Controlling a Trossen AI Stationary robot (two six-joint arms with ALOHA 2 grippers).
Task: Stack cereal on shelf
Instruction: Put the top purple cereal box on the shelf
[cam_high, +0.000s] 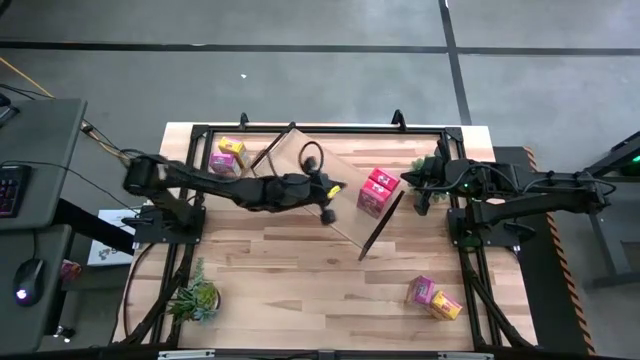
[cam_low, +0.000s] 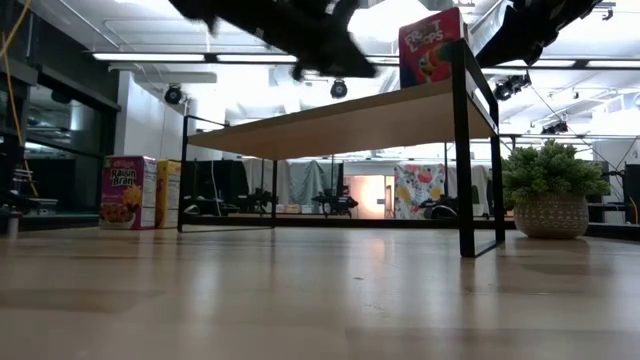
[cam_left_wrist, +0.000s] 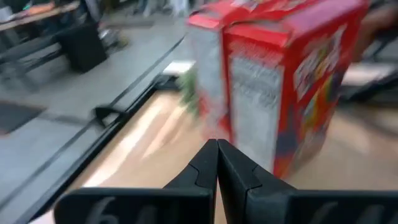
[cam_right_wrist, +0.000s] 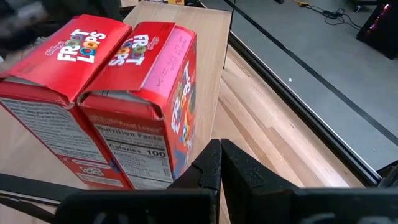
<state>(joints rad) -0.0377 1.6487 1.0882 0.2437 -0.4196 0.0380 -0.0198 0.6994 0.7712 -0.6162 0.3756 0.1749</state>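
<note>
Two red cereal boxes (cam_high: 376, 192) stand side by side on the shelf (cam_high: 345, 185), just ahead of the left pincer (cam_high: 330, 205) (fingers pressed together, holding nothing); the right pincer (cam_high: 412, 180), likewise closed and empty, waits at the shelf's far end

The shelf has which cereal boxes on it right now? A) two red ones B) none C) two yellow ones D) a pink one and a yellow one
A: two red boxes stand side by side on the shelf; the pink and yellow ones sit on the table.
</note>
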